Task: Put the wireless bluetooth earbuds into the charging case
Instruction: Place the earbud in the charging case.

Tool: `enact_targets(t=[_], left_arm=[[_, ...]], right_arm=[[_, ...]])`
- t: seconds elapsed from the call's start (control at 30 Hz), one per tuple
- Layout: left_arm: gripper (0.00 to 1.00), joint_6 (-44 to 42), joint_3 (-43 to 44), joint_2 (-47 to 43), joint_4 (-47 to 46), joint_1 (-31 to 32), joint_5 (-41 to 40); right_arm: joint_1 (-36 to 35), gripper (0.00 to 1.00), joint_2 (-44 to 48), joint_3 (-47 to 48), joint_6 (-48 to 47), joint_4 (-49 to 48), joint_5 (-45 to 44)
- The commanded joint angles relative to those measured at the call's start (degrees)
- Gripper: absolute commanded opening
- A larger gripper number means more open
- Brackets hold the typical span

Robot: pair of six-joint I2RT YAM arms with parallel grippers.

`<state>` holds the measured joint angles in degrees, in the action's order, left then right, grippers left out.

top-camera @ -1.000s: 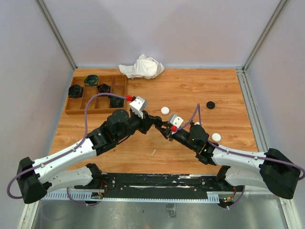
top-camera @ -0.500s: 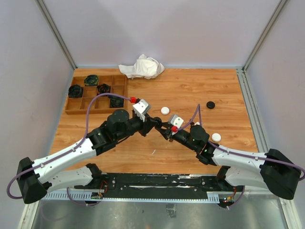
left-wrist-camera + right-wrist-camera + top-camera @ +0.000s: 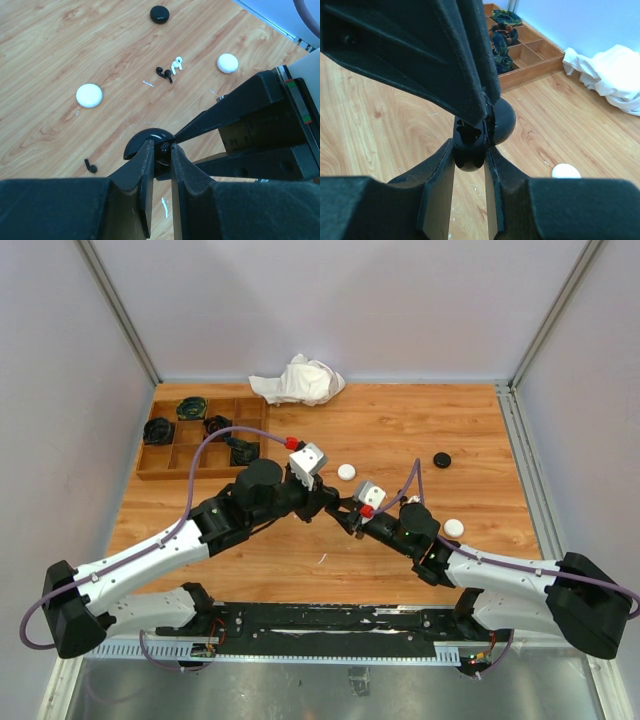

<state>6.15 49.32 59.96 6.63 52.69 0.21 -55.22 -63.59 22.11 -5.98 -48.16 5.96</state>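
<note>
My right gripper (image 3: 470, 152) is shut on the open black charging case (image 3: 470, 137), its domed lid (image 3: 502, 120) hinged off to the right. My left gripper (image 3: 160, 148) is shut on a small black earbud (image 3: 165, 149), pressed against the case (image 3: 149, 137) right at its cavity. In the top view both grippers (image 3: 335, 502) (image 3: 348, 512) meet above the middle of the table. Loose earbuds lie on the wood: two black ones (image 3: 164, 73) beside two white ones (image 3: 177, 63), and another black one (image 3: 90, 166).
Two white round cases (image 3: 346, 471) (image 3: 454, 527) and a black one (image 3: 441, 459) lie on the table. A compartmented wooden tray (image 3: 150, 472) holding dark items stands at the back left. A crumpled white cloth (image 3: 298, 380) lies at the back edge. A thin white sliver (image 3: 322, 559) lies near the front.
The left arm's wrist and elbow have shifted right and a little farther back, turning at the case. The right arm has held still with the case.
</note>
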Motion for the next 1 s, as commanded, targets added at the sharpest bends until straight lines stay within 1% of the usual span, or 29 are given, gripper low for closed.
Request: enact_targets(t=[0.0,0.2,0.43,0.67,0.97], left_arm=[[0.12,-2.04,2.23,2.26,2.8,0.11,2.04],[0.12,-3.59,2.72,2.26,4.28,0.05,3.58],[0.07,-4.45,2.33,0.91,4.82,-0.04,4.7],[0.05,-4.56,3.47,0.21,6.99,-0.48,6.05],[0.05,-4.91,3.98,-0.99,9.89,-0.91,6.43]], right_arm=[[1.04,0.21,0.35,-0.13,2.38,-6.3,5.78],[3.71,0.21,0.51,-0.45,5.96,-7.83,10.87],[5.98,0.21,0.74,-1.32,7.82,-9.56,15.09],[6.49,0.2,0.91,-2.38,7.35,-11.37,15.83],[7.13,0.2,0.94,-3.74,7.12,-14.5,16.85]])
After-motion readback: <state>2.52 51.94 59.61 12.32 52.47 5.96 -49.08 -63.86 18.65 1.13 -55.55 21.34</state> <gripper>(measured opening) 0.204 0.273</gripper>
